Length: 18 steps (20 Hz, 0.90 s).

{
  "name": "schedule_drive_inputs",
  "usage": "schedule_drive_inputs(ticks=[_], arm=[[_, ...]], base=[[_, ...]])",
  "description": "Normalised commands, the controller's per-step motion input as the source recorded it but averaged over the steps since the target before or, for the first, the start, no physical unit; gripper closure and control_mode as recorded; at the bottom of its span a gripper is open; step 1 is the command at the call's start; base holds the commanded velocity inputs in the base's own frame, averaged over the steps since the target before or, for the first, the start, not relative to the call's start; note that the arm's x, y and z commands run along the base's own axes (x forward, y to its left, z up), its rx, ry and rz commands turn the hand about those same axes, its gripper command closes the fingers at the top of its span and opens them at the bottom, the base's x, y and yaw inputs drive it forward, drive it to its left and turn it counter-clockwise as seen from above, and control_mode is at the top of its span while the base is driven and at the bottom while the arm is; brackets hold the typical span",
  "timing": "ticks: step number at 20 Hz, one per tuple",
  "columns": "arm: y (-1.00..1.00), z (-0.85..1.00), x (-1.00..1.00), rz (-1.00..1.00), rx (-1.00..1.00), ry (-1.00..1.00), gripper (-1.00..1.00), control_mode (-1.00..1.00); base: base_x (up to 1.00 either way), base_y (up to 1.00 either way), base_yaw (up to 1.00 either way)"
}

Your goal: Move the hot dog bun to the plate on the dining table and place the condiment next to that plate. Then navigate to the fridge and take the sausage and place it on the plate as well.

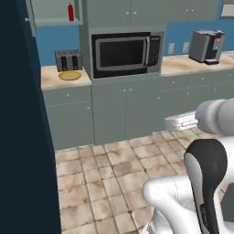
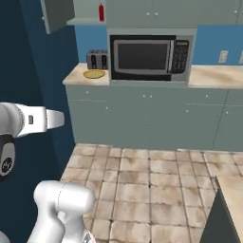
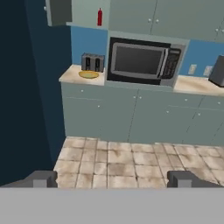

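The condiment (image 1: 70,12) (image 2: 101,12) (image 3: 99,17), a slim red bottle, stands upright on a high open shelf above the counter's left end. My gripper (image 3: 113,179) is open, its dark fingertips (image 3: 43,178) spread wide with nothing between them. It hangs over the tiled floor, well back from the counter and pointing at it. A corner of the dining table's beige top (image 2: 232,190) shows at the lower right. The hot dog bun, the plate, the fridge and the sausage are out of view.
A microwave (image 1: 125,52) (image 2: 149,56) sits in the cabinet run. A toaster (image 1: 68,60) and a small golden-yellow dish (image 1: 69,75) (image 3: 89,74) are on the counter to its left, a coffee machine (image 1: 206,45) to its right. A tall dark panel (image 1: 23,137) closes the left side.
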Motion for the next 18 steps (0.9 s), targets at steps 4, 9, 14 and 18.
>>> schedule_drive_inputs(ticks=[4,9,14,18], arm=[[0.0,0.0,0.0,0.0,0.0,0.0,-1.0,1.0],[0.0,0.0,0.0,0.0,0.0,0.0,-1.0,1.0],[0.0,0.0,0.0,0.0,0.0,0.0,-1.0,1.0],[0.0,0.0,0.0,0.0,0.0,0.0,-1.0,1.0]], base=[[1.0,0.18,0.12],[0.98,0.24,0.15],[0.95,0.22,0.17],[0.86,0.04,0.22]])
